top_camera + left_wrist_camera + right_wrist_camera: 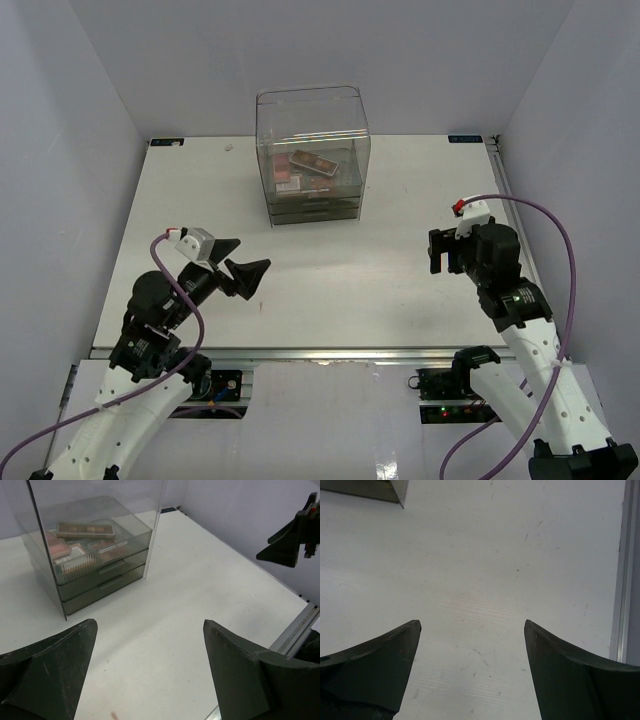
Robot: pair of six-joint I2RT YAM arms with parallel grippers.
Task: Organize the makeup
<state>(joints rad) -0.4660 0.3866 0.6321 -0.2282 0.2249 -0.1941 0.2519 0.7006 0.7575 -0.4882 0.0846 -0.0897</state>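
Note:
The makeup palettes (311,165), pink, brown and orange, lie together in the top tray of the clear plastic box with dark drawers (312,210). They also show in the left wrist view (85,529), a brown palette on top of the pinker ones. My left gripper (243,269) is open and empty over the near left of the table, pointing toward the box; its fingers (47,665) frame bare table. My right gripper (441,250) is open and empty at the right side, its fingers (575,670) above bare table. No white-and-blue packets are in view.
The white table (380,290) has a metal rail along its near edge (320,352) and right edge (622,570). Pale walls close in on the left, back and right. The right arm's gripper appears at the top right of the left wrist view (292,540).

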